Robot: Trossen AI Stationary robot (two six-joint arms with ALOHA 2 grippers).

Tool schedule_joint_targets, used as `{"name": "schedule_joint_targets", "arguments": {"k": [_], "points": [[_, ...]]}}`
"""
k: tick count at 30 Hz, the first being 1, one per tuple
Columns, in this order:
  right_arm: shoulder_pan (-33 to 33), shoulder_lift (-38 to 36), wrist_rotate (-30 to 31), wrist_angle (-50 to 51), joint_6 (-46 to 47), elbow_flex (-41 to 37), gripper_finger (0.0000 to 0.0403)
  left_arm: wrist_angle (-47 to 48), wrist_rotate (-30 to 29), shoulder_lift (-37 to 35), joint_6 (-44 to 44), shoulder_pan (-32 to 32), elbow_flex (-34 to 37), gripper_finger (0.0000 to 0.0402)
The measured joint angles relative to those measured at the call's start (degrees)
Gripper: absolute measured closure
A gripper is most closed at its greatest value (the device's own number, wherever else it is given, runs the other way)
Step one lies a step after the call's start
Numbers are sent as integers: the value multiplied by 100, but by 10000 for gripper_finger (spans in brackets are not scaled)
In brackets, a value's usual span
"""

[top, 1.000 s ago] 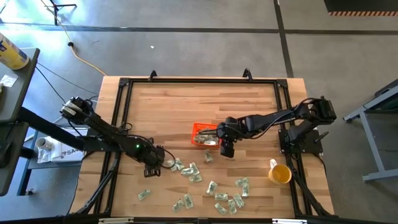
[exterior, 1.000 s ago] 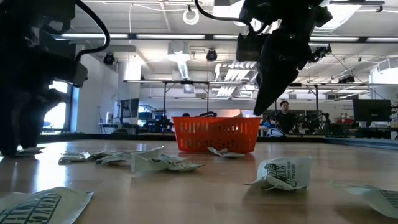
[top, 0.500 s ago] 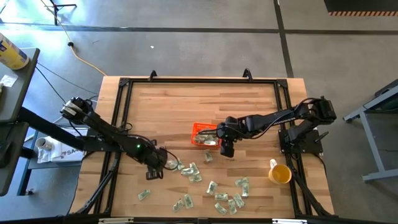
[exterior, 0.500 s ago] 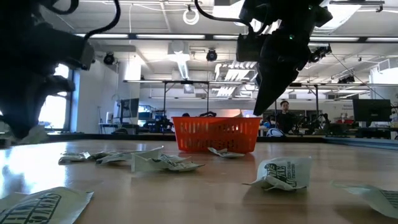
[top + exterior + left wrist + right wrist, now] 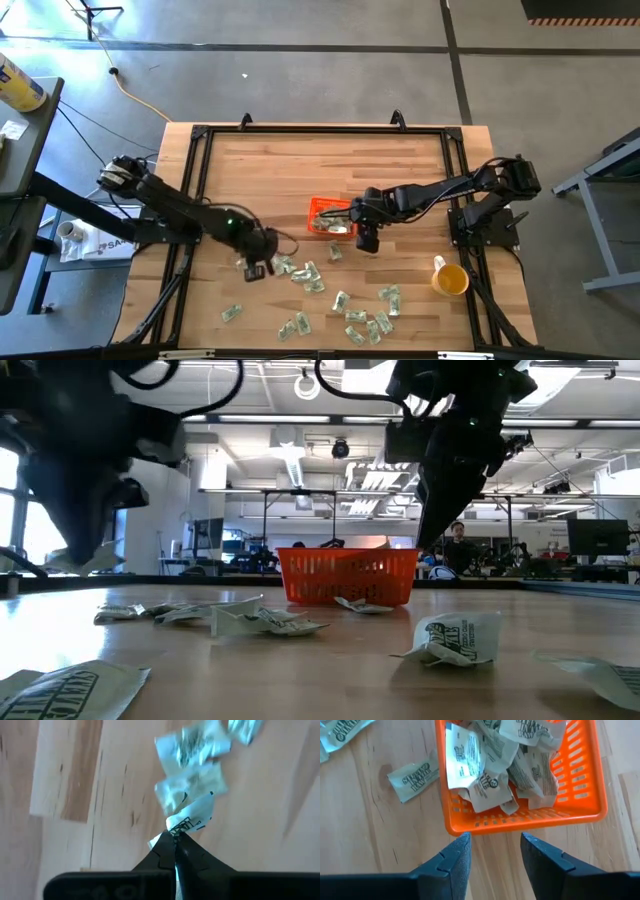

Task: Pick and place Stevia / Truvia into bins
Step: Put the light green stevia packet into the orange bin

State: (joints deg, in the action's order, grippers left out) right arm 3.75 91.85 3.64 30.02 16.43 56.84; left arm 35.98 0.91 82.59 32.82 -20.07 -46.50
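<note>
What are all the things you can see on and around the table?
Small flat paper sachets: many, pale green and white, scattered on the near half of the table; more piled inside the basket.
Square plastic basket with low walls: one, orange-red, near the table's middle.
Plastic cup: one, yellow, near the table's right edge.
Wooden table: one, light brown, with a black frame.
Left end effector: dark, shut on a sachet, left of the basket.
Right end effector: dark, fingers apart, empty, beside the basket's rim.
</note>
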Motion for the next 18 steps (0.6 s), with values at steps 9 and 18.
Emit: {"name": "schedule_joint_targets", "arguments": {"k": [9, 18], "points": [[0, 2, -65, 72, -1, 0, 246, -134, 614, 0, 657, 1325, -2, 275], [4, 2, -69, 118, 6, 0, 249, -224, 1357, -4, 615, 2098, -2, 225]]}}
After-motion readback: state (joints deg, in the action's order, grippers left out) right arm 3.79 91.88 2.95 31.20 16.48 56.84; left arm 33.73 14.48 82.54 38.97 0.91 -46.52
